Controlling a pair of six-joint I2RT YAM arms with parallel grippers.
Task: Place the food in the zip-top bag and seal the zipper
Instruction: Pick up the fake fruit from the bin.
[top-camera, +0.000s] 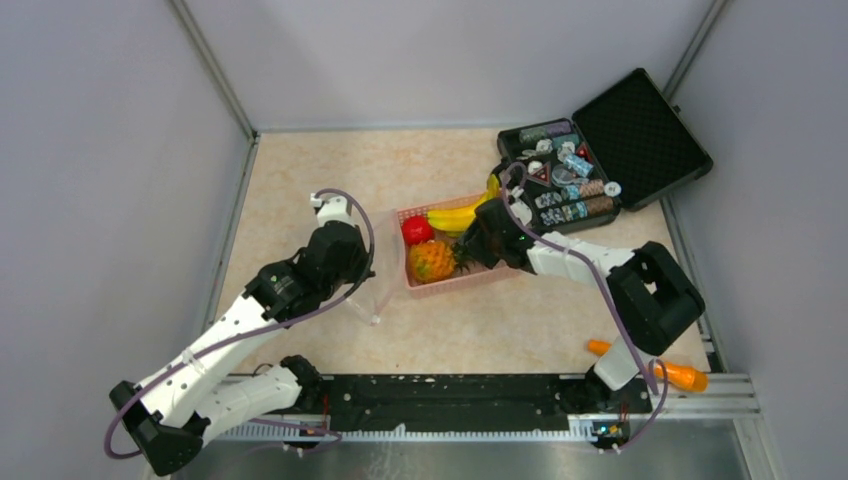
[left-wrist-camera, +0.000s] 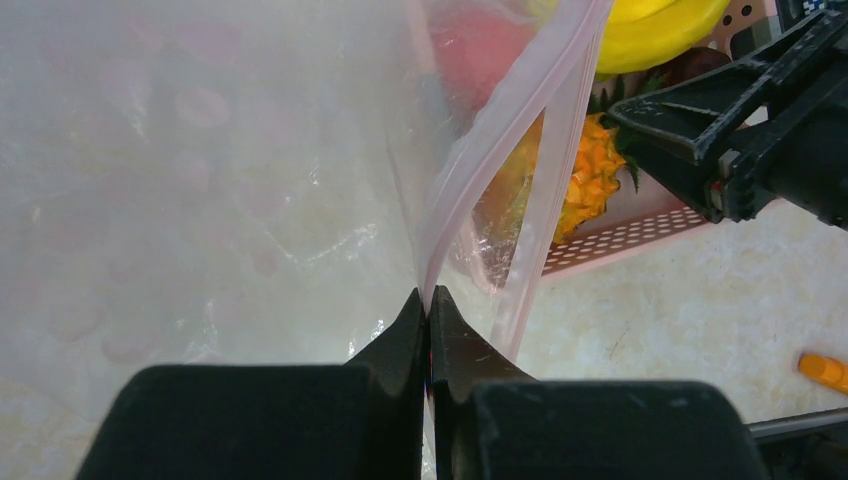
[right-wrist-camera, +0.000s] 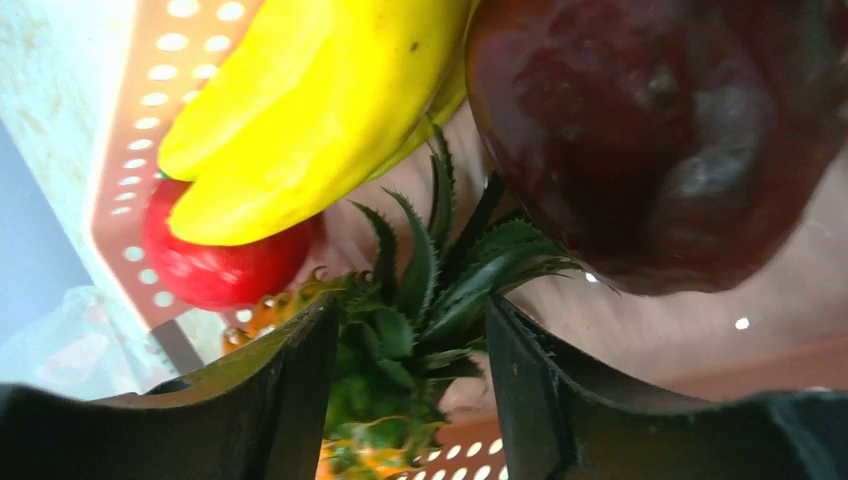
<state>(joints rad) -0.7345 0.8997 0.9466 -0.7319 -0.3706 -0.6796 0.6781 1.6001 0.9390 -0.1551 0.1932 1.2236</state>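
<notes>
The clear zip-top bag (top-camera: 376, 290) hangs left of the pink basket. My left gripper (top-camera: 348, 262) is shut on its pale-pink zipper strip (left-wrist-camera: 500, 130), pinched at the fingertips (left-wrist-camera: 428, 302); the bag's mouth gapes toward the basket, and its film (left-wrist-camera: 200, 200) fills the left wrist view. The basket holds the banana bunch (top-camera: 455, 215), red fruit (top-camera: 417, 230), pineapple (top-camera: 432, 260) and maroon fruit (right-wrist-camera: 650, 130). My right gripper (top-camera: 478, 243) is open, its jaws on either side of the pineapple's green leaves (right-wrist-camera: 440, 290) with a gap left. The banana (right-wrist-camera: 310, 110) and red fruit (right-wrist-camera: 220, 265) lie just beyond.
The pink basket (top-camera: 470, 282) sits mid-table. An open black case (top-camera: 640, 125) of small trinkets stands at the back right. An orange carrot-like stick (top-camera: 665, 372) lies at the near right by the right arm's base. Walls enclose the table on the left, back and right.
</notes>
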